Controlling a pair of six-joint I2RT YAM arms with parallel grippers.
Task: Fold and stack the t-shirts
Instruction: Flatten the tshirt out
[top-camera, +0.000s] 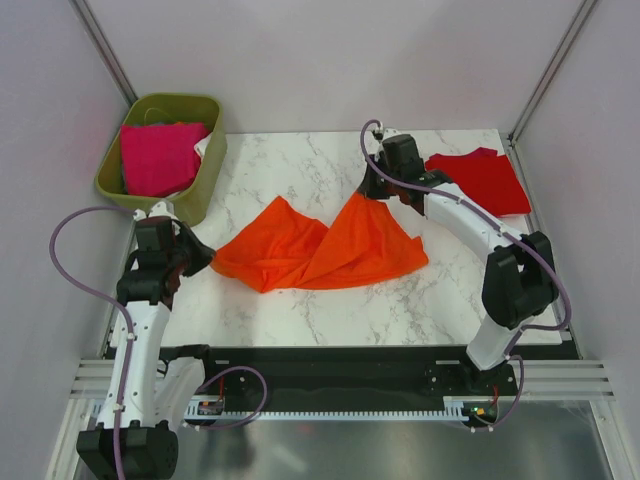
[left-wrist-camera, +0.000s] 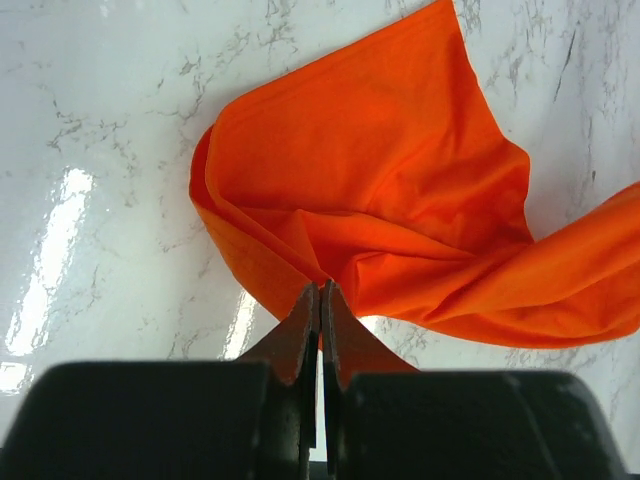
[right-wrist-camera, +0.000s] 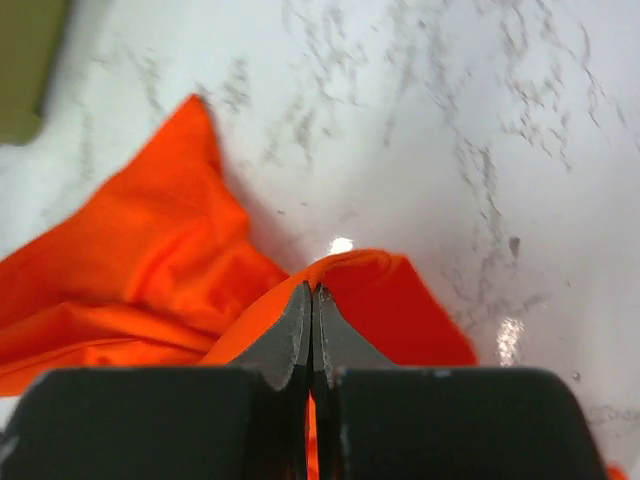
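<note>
Low on the left of the top view, the left gripper (top-camera: 203, 259) is closed tight on the left corner of the orange t-shirt (top-camera: 320, 250). Its wrist camera shows the fingers (left-wrist-camera: 304, 325) pressed together with a fold of orange cloth (left-wrist-camera: 380, 180) pinched at their tips. The shirt sags in loose folds across the middle of the marble table (top-camera: 300, 165). Its lower edge lies well in from the near table edge, with bare marble below it and a wider bare band above it. Higher, right of centre, the right gripper (top-camera: 371, 193) is also clamped shut, pinching a raised peak of the same shirt. In its wrist view the cloth (right-wrist-camera: 120, 270) rises to the closed fingertips (right-wrist-camera: 296, 325). Just beyond, at the table's upper right corner, the red t-shirt (top-camera: 485, 180) lies flat, apart from the orange one. At the upper left, the magenta t-shirt (top-camera: 155, 158) sits inside the olive-green bin (top-camera: 205, 185) by the table's left edge.
</note>
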